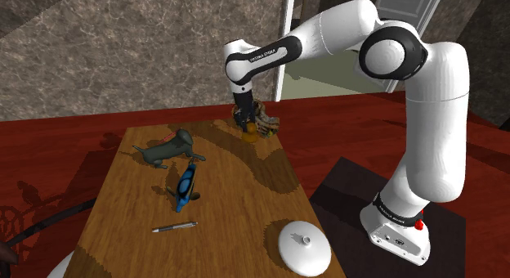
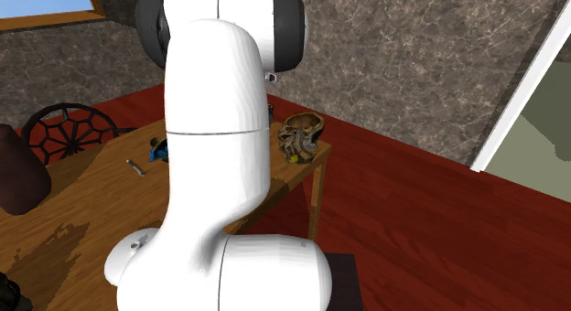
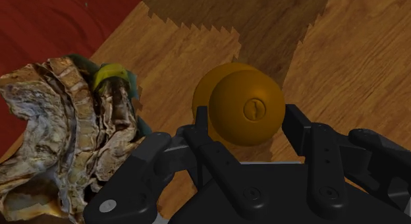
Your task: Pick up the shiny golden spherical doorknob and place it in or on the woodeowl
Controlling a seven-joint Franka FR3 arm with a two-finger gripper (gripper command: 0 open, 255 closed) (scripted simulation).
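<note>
Gripper [image 3: 245,124] clenched on doorknob [image 3: 247,104], fingers on opposite sides of golden sphere at widest girth, likely so round surface can't slip. Doorknob low at worktop [image 3: 356,51]; lifted or resting, cannot tell. Wooden owl [image 3: 66,137] just beside gripper: short carry. Pen [image 1: 174,227], white lid [image 1: 302,246] well apart.

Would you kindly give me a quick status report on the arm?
Gripper shut on golden doorknob. Owl figure close beside it, on the table. Nothing between them.
</note>
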